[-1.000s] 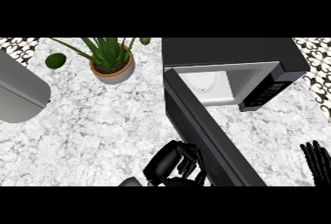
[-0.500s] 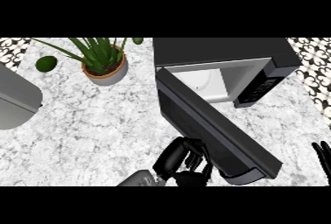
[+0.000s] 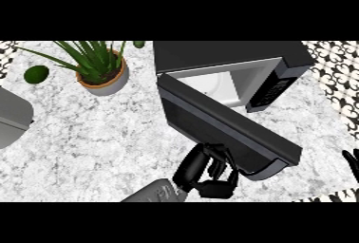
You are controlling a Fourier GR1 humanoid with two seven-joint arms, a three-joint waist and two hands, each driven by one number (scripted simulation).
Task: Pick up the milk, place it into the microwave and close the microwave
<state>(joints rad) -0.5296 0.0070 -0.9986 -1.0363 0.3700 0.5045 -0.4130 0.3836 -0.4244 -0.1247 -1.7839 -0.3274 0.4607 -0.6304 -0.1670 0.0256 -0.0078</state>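
- The microwave (image 3: 231,61) stands at the back of the desk (image 3: 91,137), its door (image 3: 224,126) partly open and swung out toward the front edge.
- The white cavity shows through the gap; I cannot make out the milk in it, nor anywhere on the desk. Whether it sits inside, hidden behind the door, cannot be told.
- Judging by this, the pick and place look done and the closing is the step in hand; the door is not yet shut.
- The left hand (image 3: 207,171) is at the door's outer face near its free end, fingers (image 3: 217,159) curled and close together against the panel, holding nothing that I can see.
- Only fingertips of the right hand (image 3: 351,161) show at the right edge, straight and resting.
- The door's free end needs pushing back toward the microwave's front until it closes.
- A plant (image 3: 98,66) and a lime (image 3: 36,74) stand well apart at the left.
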